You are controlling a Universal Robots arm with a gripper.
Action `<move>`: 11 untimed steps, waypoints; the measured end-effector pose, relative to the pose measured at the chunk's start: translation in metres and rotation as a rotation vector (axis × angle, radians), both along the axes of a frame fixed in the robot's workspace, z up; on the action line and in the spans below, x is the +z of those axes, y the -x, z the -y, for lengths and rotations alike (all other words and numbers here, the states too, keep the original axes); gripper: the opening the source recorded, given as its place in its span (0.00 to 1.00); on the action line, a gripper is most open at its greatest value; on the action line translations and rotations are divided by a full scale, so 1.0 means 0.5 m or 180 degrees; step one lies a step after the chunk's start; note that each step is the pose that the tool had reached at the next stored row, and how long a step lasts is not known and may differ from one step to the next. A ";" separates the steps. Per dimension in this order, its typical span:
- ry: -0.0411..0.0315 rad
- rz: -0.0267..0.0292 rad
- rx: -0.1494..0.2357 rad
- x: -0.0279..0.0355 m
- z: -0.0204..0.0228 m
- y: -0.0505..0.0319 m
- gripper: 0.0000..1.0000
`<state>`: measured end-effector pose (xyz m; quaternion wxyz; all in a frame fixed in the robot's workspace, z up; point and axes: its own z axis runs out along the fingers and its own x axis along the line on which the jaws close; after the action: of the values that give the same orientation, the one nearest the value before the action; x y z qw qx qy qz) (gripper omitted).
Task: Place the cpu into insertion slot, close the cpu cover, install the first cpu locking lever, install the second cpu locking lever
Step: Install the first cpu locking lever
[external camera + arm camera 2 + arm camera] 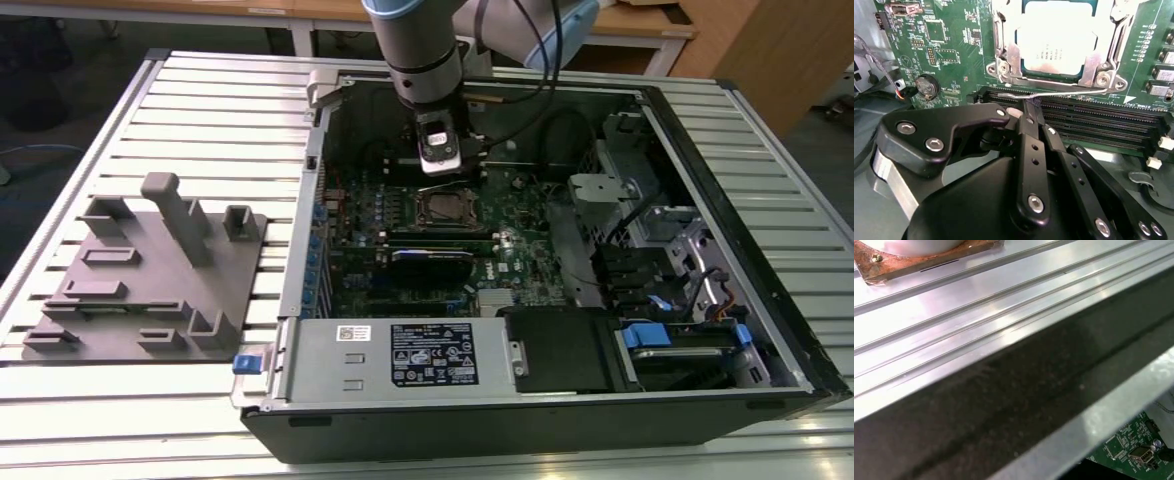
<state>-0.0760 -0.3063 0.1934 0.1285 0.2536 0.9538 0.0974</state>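
The cpu [1056,40], silver-grey and square, lies in the insertion slot [447,207] of the green motherboard [949,45]; it hides the slot's contact field. The cpu cover [1054,79], a silvery frame, lies flat around the chip. A thin wire locking lever [1079,92] runs along the cover's edge, beside the memory slots [1094,120]. My gripper [1030,106] is shut, its black fingertips together and right at this lever. In the exterior view the gripper [442,170] hangs inside the open computer case, just behind the socket.
The case [534,400] lies open on a slatted metal table [954,315]. On the exterior view's left stands a grey fixture block [147,280]. Drive bays and cables [667,260] fill the exterior view's right side, and a power supply box [387,355] sits at the front.
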 end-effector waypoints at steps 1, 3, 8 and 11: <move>0.0001 -0.0001 0.0000 0.001 -0.0001 0.000 0.11; 0.0000 0.0000 0.0000 0.003 0.0000 0.000 0.11; 0.0000 0.0000 0.0000 0.010 0.0000 0.000 0.11; -0.0001 0.0001 0.0000 0.010 -0.0001 0.000 0.11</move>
<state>-0.0760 -0.3062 0.1985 0.1286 0.2536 0.9537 0.0975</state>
